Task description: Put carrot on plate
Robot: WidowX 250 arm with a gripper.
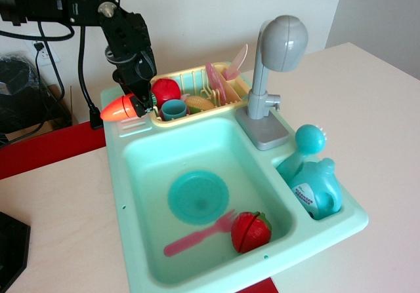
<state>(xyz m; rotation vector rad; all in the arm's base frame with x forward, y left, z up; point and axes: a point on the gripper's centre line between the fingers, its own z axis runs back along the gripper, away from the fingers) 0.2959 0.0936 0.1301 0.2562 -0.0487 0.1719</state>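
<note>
The orange toy carrot point(116, 110) rests on the sink's back left corner, pointing left, with its green end gripped. My gripper point(138, 101) is shut on that green end, coming down from the black arm at upper left. The teal-blue plate point(198, 197) lies flat on the bottom of the sink basin, well below and to the right of the carrot.
The mint toy sink point(131, 195) holds a pink fork point(197, 235) and a red strawberry point(250, 231) beside the plate. A yellow rack point(197, 77) at the back holds a red fruit, a teal cup point(173, 110) and pink cutlery. A grey tap point(272, 63) stands to the right, and a blue soap bottle point(314, 178).
</note>
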